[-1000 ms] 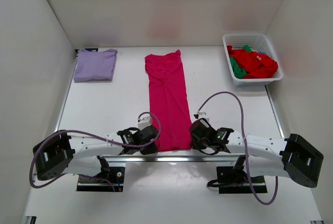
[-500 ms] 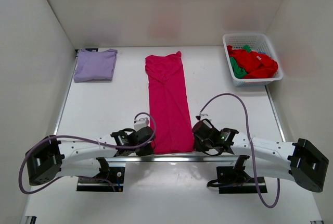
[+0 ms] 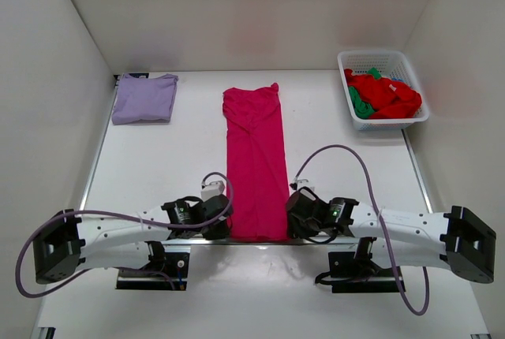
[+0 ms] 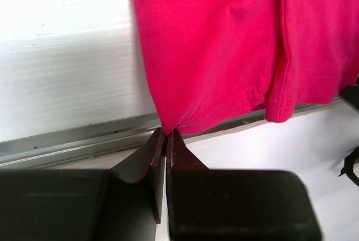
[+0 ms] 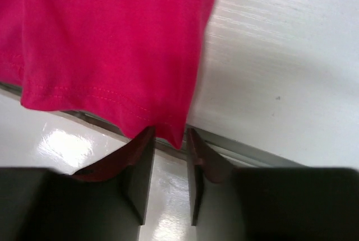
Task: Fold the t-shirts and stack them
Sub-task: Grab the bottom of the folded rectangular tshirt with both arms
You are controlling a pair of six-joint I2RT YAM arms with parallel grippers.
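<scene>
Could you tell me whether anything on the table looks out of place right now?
The magenta t-shirt is slightly off: its near hem hangs over the front edge of the table, where the left gripper pinches one corner while the right gripper sits open around the other. Its far end is rumpled.

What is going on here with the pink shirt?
The magenta t-shirt lies folded into a long strip. The left gripper is shut on one near corner; the right gripper has its fingers apart around the other. A folded lavender t-shirt lies far left; red and green shirts sit in the basket.
</scene>
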